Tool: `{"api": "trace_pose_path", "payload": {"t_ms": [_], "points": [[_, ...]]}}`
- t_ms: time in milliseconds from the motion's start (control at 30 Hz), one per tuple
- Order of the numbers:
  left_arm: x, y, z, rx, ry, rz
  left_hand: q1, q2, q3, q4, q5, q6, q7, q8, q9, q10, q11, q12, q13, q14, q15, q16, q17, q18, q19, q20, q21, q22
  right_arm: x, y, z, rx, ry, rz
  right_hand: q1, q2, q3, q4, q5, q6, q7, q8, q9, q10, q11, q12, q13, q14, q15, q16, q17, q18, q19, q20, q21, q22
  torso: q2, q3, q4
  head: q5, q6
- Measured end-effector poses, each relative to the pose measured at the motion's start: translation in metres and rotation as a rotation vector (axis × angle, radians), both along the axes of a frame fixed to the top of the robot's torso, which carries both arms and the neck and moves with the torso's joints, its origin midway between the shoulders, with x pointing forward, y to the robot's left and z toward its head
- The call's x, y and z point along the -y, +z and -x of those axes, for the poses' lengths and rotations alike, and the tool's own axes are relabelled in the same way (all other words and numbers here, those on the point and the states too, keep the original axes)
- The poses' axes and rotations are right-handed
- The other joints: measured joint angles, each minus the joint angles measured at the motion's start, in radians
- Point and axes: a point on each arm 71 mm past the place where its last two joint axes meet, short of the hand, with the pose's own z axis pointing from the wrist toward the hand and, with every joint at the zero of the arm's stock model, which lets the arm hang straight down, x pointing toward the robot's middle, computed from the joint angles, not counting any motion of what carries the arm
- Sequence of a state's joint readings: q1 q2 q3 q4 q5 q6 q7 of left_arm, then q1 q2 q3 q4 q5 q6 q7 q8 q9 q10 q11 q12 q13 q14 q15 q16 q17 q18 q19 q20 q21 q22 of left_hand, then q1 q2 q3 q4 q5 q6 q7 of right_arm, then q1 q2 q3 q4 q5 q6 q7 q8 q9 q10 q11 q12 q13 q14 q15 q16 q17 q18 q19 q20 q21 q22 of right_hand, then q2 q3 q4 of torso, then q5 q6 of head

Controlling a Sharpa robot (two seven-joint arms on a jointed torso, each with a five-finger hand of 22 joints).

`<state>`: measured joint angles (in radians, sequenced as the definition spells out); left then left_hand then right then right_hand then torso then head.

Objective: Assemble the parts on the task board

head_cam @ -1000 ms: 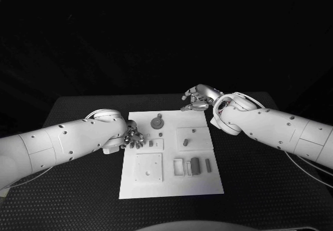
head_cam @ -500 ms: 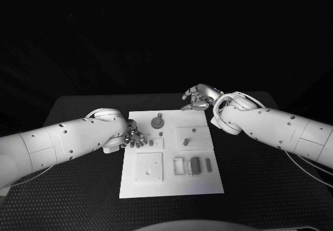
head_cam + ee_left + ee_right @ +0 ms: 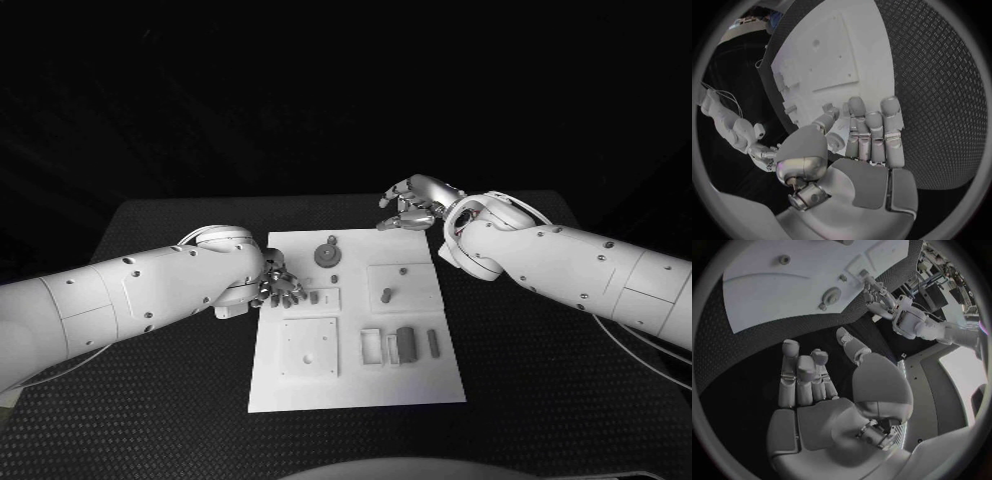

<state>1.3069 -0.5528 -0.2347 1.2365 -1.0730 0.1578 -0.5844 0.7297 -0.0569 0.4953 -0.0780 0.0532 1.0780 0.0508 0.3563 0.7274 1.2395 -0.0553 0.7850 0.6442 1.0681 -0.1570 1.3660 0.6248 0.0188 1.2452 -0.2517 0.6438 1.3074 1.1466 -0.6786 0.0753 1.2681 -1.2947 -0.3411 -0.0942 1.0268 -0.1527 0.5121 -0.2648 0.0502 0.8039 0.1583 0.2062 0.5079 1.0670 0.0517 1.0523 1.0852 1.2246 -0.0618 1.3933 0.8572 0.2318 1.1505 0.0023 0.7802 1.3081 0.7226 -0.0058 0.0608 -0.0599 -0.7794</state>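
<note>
Left hand (image 3: 278, 288): silver, jointed, positioned over the left edge of the task board (image 3: 358, 385), fingers loosely apart and nothing gripped, a small grey part (image 3: 313, 297) lying just beside the fingertips. Task board: flat white rectangular plate set at the middle of the black, textured table (image 3: 173, 400), carrying small grey parts, among them a round disc (image 3: 330, 256) near its far edge. Right hand (image 3: 415, 202): silver, raised beyond the board's far right corner, fingers curled apart, nothing held.
</note>
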Motion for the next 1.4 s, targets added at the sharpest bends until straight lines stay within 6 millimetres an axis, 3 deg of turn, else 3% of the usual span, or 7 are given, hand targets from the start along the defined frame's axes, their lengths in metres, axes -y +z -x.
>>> {"api": "trace_pose_path", "payload": {"t_ms": [533, 967, 1400], "points": [[-0.0005, 0.0001, 0.0006, 0.001, 0.0, 0.001, 0.005, -0.014, 0.002, 0.017, 0.0, -0.002, -0.002, 0.0, 0.0, 0.0, 0.0, 0.0, -0.001, 0.0, 0.0, 0.0, 0.0, 0.0, -0.001, 0.002, 0.0, 0.001, -0.0003, -0.0007, 0.0, -0.002, 0.0, 0.0, 0.0, 0.0, 0.0, 0.0, 0.0, 0.001, -0.001, 0.0, 0.0, 0.0, 0.0, 0.004, -0.001, 0.0, 0.0, 0.0, 0.0, 0.0, 0.0, 0.0, 0.0, 0.0, 0.0, -0.0013, 0.0001, -0.001, -0.002], [-0.001, -0.0003, 0.0006, 0.011, 0.006, 0.007, 0.026, -0.001, 0.002, 0.017, 0.0, 0.015, -0.01, 0.0, 0.001, 0.008, -0.008, 0.007, -0.001, 0.008, -0.006, 0.0, 0.0, 0.0, 0.006, -0.005, 0.0, 0.001, -0.0005, -0.0016, 0.0002, -0.004, 0.0, 0.0, 0.0, 0.0, 0.0, 0.0, 0.0, 0.001, -0.001, 0.0, -0.001, 0.0, 0.0, 0.004, -0.002, 0.0, 0.0, 0.0, 0.0, 0.0, 0.0, 0.0, 0.0, 0.0, 0.0, -0.0009, 0.0006, -0.001, -0.002], [-0.0041, -0.0002, 0.0002, 0.025, 0.018, 0.014, 0.03, -0.005, -0.01, 0.024, 0.004, 0.022, -0.01, 0.004, 0.001, 0.011, -0.011, 0.012, -0.001, 0.013, -0.009, 0.004, 0.0, 0.0, 0.01, -0.006, 0.0, 0.0, -0.0005, -0.0023, 0.0003, -0.006, 0.001, 0.001, 0.0, 0.0, 0.0, 0.0, 0.0, 0.002, -0.002, 0.0, -0.001, 0.0, 0.0, 0.004, -0.002, 0.0, 0.0, 0.0, 0.0, 0.0, -0.002, 0.002, 0.0, 0.0, 0.0, -0.0001, 0.0003, -0.001, -0.004]]}}
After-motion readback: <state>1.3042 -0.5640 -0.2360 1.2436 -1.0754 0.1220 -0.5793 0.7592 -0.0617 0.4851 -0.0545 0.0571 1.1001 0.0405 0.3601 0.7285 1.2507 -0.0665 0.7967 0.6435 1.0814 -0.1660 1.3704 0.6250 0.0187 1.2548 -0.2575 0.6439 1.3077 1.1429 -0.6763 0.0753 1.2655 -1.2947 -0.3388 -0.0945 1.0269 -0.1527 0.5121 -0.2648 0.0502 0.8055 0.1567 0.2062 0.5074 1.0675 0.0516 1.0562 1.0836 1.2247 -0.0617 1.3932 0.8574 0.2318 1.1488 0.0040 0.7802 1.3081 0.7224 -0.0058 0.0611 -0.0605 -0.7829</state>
